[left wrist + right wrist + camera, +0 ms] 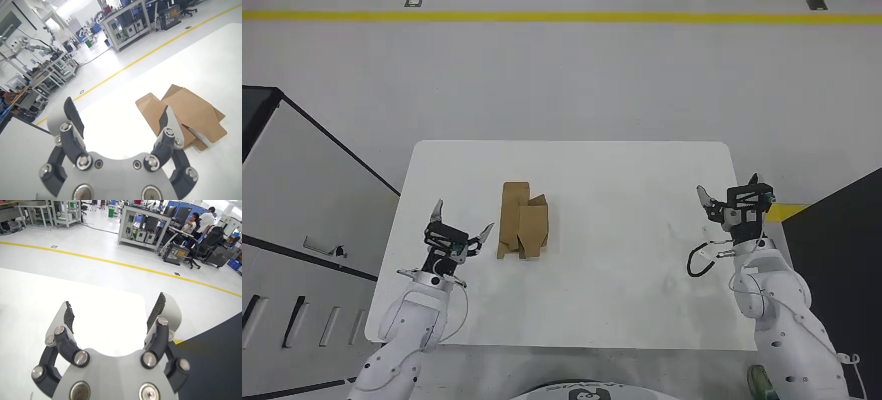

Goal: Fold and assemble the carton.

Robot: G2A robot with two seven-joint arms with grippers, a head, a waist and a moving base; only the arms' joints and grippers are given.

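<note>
Brown flat cardboard carton (189, 111) sits just ahead of the open left tool (117, 103), so I'd pinch its near edge low; right tool (113, 298) is open too.

We see the carton (522, 222) lying on the bench (642, 290), left of its middle. Our left gripper (463, 218) is just beside the carton on its left, and our right gripper (730, 192) is well apart at the bench's right edge.

Brown carton (522, 225); white table (642, 260); black ribbed fingers (73, 112), silver backs.
</note>
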